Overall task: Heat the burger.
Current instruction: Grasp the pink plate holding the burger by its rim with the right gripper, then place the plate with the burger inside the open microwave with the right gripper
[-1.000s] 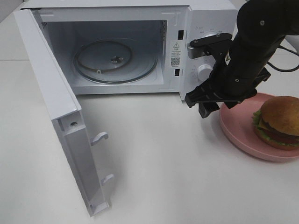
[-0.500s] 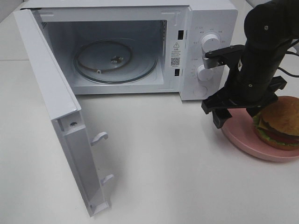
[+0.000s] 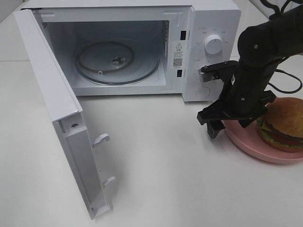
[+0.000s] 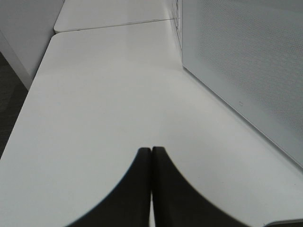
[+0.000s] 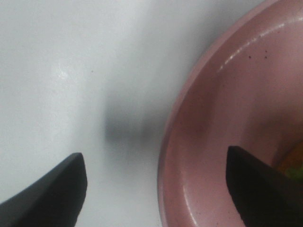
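Right wrist view shows the right gripper (image 5: pixel 155 156) spread wide and holding nothing: one finger hangs over the white table (image 5: pixel 57 71), the other over the pink plate (image 5: pixel 213 118), and the plate's left rim lies between them.

In the exterior high view this gripper was in front of the microwave's (image 3: pixel 215 19) control panel a second ago. Since then it has swung right to the plate and come down low beside the rim. The burger (image 3: pixel 284 124) has not moved – it sits on the plate at the right edge of the table, right of the microwave and a little nearer.

I judge that the arm prepares to pinch the plate by its rim and carry plate and burger together. The way is ready, because the door (image 3: pixel 52 104) stands fully open to the left and the glass turntable (image 3: pixel 116 61) is bare.

The left gripper (image 4: pixel 151 151) has its fingers pressed together on nothing, over the table beside the open door.
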Controlling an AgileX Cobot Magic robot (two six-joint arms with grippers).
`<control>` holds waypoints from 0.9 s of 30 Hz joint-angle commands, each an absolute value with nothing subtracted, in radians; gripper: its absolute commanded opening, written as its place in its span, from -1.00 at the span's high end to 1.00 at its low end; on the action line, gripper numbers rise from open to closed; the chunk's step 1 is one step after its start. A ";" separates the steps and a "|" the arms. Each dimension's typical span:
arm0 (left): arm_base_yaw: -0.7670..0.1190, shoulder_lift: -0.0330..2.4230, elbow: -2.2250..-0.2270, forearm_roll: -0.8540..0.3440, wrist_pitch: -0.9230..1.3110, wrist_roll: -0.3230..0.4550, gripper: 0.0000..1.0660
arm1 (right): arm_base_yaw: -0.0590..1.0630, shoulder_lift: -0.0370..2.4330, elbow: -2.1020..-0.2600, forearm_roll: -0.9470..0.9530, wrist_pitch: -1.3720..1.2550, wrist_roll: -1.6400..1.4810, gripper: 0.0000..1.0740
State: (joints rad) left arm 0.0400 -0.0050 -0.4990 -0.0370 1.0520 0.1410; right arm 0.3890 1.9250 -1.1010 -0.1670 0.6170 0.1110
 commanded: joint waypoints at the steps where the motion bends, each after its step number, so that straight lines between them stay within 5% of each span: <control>1: 0.039 -0.027 -0.497 -0.045 1.040 0.143 0.99 | 0.384 1.941 -1.103 -0.179 0.592 0.093 -0.42; 8: 0.039 -0.027 -0.497 -0.045 1.040 0.143 0.99 | 0.384 1.994 -1.103 -0.232 0.599 0.088 -0.42; 14: 0.039 -0.027 -0.497 -0.045 1.040 0.143 0.99 | 0.384 2.013 -1.103 -0.235 0.599 0.073 -0.19; 16: 0.039 -0.027 -0.497 -0.045 1.040 0.143 0.99 | 0.384 2.013 -1.103 -0.236 0.599 0.067 -0.06; 17: 0.039 -0.027 -0.497 -0.045 1.040 0.143 0.99 | 0.384 2.013 -1.103 -0.237 0.603 0.047 0.22; 18: 0.039 -0.027 -0.497 -0.045 1.040 0.143 0.99 | 0.384 2.013 -1.103 -0.237 0.603 0.047 0.22; 23: 0.039 -0.027 -0.497 -0.045 1.040 0.143 0.99 | 0.384 2.013 -1.103 -0.256 0.629 0.039 0.84; 27: 0.039 -0.027 -0.497 -0.045 1.040 0.143 0.99 | 0.384 2.013 -1.103 -0.274 0.633 0.036 1.00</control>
State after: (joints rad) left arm 0.0400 -0.0050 -0.4990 -0.0370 1.0520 0.1410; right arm 0.3900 2.0020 -1.1060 -0.2770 0.6270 0.0480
